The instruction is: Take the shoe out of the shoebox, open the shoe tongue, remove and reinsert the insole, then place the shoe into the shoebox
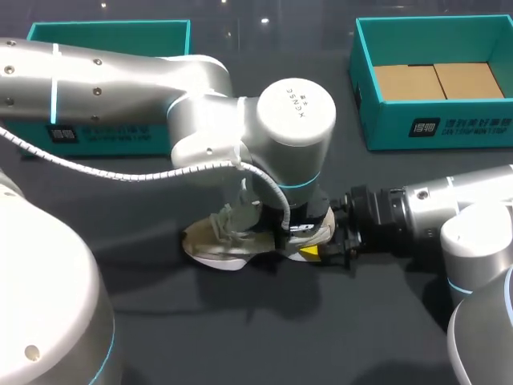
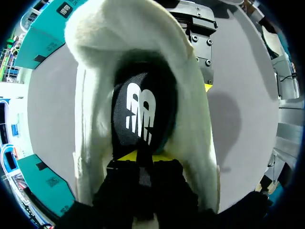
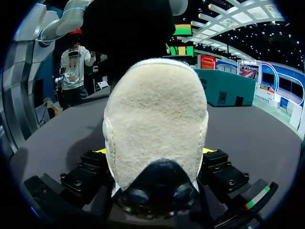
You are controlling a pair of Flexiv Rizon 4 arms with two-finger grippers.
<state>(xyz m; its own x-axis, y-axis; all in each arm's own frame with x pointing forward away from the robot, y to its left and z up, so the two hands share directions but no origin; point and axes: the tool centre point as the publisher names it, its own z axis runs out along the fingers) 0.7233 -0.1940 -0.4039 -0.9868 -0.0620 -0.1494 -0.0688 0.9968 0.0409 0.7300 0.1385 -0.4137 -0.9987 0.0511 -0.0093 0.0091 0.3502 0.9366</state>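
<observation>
Dark counter [image 1: 240, 345]; shoe [image 1: 227, 242] lies mid-surface, outside the shoebox [image 1: 417, 128]. Right gripper [image 1: 325, 252] fingers clamp its heel, likely bracing it. Left gripper [image 2: 143, 156] sits inside on the insole [image 2: 138, 109]; its grip cannot be told.

A robot lab or demonstration space: a dark bench [image 1: 240, 345] bears two teal cartons, the upper-left shoebox [image 1: 104, 36] and the upper-right shoebox [image 1: 385, 120], while a white left arm [image 1: 120, 76] and right arm [image 1: 473, 200] extend over it.
</observation>
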